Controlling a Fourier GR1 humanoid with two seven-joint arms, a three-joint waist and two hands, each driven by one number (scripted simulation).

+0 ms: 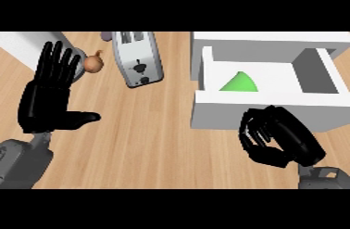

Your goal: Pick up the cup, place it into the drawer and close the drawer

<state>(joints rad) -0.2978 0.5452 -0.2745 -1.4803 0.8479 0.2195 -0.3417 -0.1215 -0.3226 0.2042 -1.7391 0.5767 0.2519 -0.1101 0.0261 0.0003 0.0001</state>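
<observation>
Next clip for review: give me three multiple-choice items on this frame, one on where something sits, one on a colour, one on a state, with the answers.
1. Where is the green cup?
A. On the counter beside the toaster
B. Inside the open drawer
C. In the left hand

2. What colour is the drawer?
A. White
B. Red
C. Brown

3. How is the left hand held?
A. Curled round the cup
B. Pressed flat on the toaster
C. Open, fingers straight, holding nothing

Answers:
1 B, the cup's green shape lies within the drawer's walls.
2 A, its front panel and sides are white against the wooden counter.
3 C, the fingers stretch straight up at the view's left, apart from the toaster; the right hand has curled fingers just before the drawer's front.
</observation>
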